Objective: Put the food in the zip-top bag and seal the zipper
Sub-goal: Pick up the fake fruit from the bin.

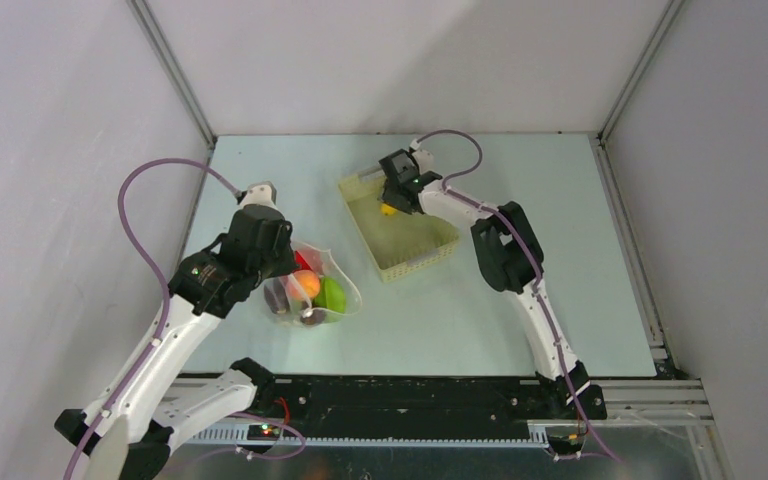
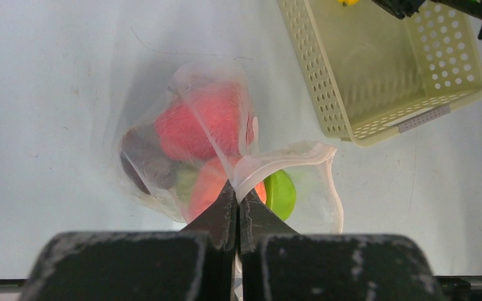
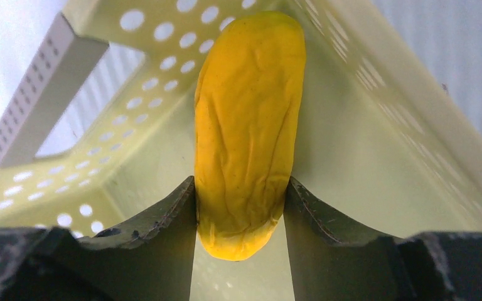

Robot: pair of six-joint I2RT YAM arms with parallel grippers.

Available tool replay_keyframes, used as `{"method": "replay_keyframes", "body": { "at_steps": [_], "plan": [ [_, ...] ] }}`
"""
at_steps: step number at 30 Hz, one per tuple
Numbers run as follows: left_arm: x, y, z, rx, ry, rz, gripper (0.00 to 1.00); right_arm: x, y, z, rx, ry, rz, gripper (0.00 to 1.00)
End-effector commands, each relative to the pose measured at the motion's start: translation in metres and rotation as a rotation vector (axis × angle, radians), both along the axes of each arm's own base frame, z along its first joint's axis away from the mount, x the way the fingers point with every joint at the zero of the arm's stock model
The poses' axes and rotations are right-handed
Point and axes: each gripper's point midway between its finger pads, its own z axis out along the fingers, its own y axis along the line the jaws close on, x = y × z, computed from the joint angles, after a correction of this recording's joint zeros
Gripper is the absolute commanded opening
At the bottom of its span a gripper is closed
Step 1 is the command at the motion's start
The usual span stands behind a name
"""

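The zip-top bag [image 1: 345, 272] [image 2: 317, 207] lies on the table left of centre, its mouth open toward the basket. Inside it are a red piece of food [image 2: 191, 122], an orange one [image 1: 305, 283], a green round one [image 2: 280, 193] and a dark one [image 2: 141, 157]. My left gripper [image 1: 290, 262] [image 2: 237, 194] is shut on the bag's mouth edge, where the zipper [image 2: 289, 152] curls. My right gripper [image 1: 392, 203] [image 3: 240, 200] reaches into the far corner of the pale yellow basket [image 1: 415, 262]. Both its fingers press the sides of the yellow piece of food [image 3: 251, 125] [image 1: 388, 209].
The slotted basket [image 3: 31, 119] [image 2: 376, 132] stands slanted at mid table, right of the bag. Grey walls close in the table on the left, back and right. The arm bases and a black rail run along the near edge.
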Motion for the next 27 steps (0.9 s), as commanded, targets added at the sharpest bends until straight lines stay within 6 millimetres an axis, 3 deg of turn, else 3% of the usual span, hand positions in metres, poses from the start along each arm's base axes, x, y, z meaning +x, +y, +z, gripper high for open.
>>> {"method": "replay_keyframes", "body": {
  "at_steps": [1,2,3,4,5,6,7,8,9,10,14,17,18,19,20,21,22,23,24,27],
  "plan": [
    [0.008,-0.004,0.006,-0.027,-0.047,-0.01,0.0,-0.01,-0.004,0.048,0.021,-0.099,0.069,0.21],
    [0.007,-0.005,0.006,-0.032,-0.045,-0.014,0.0,-0.011,-0.004,0.071,0.044,-0.151,0.081,0.21],
    [0.008,-0.006,0.005,-0.034,-0.044,-0.017,0.0,-0.02,-0.01,0.062,0.029,-0.137,0.09,0.2],
    [0.008,-0.006,0.005,-0.035,-0.043,-0.017,0.0,-0.021,-0.008,0.087,0.064,-0.195,0.108,0.2],
    [0.008,-0.006,0.005,-0.035,-0.042,-0.018,0.0,-0.032,-0.013,0.077,0.053,-0.181,0.122,0.2],
    [0.009,-0.007,0.004,-0.034,-0.039,-0.018,0.0,-0.035,-0.009,0.103,0.091,-0.239,0.157,0.19],
    [0.009,-0.007,0.004,-0.034,-0.039,-0.018,0.0,-0.045,-0.013,0.093,0.081,-0.224,0.175,0.19],
    [0.009,-0.007,0.003,-0.033,-0.036,-0.016,0.0,-0.05,-0.012,0.114,0.106,-0.266,0.208,0.19],
    [0.009,-0.007,0.003,-0.033,-0.036,-0.016,0.0,-0.061,-0.015,0.104,0.1,-0.245,0.232,0.18],
    [0.009,-0.007,0.003,-0.035,-0.034,-0.016,0.0,-0.065,-0.016,0.122,0.107,-0.286,0.256,0.18],
    [0.009,-0.006,0.003,-0.034,-0.037,-0.014,0.0,-0.094,-0.021,0.135,0.096,-0.313,0.371,0.16],
    [0.01,-0.006,0.004,-0.033,-0.041,-0.012,0.0,-0.116,-0.015,0.156,0.111,-0.354,0.501,0.16],
    [0.01,-0.005,0.004,-0.032,-0.04,-0.011,0.0,-0.122,-0.015,0.153,0.108,-0.35,0.524,0.16],
    [0.009,-0.005,0.004,-0.031,-0.041,-0.011,0.0,-0.128,-0.011,0.168,0.131,-0.394,0.572,0.16],
    [0.009,-0.005,0.004,-0.03,-0.039,-0.01,0.0,-0.135,-0.012,0.16,0.132,-0.383,0.596,0.16],
    [0.009,-0.005,0.004,-0.031,-0.041,-0.011,0.0,-0.142,-0.009,0.174,0.154,-0.424,0.637,0.16],
    [0.009,-0.006,0.004,-0.032,-0.039,-0.013,0.0,-0.149,-0.011,0.167,0.153,-0.416,0.656,0.16],
    [0.008,-0.005,0.004,-0.032,-0.039,-0.013,0.0,-0.157,-0.01,0.177,0.17,-0.448,0.689,0.16],
    [0.009,-0.005,0.003,-0.033,-0.04,-0.013,0.0,-0.163,-0.012,0.172,0.17,-0.44,0.703,0.16],
    [0.009,-0.006,0.004,-0.033,-0.043,-0.015,0.0,-0.184,-0.016,0.187,0.165,-0.48,0.747,0.16]
  ]
}}
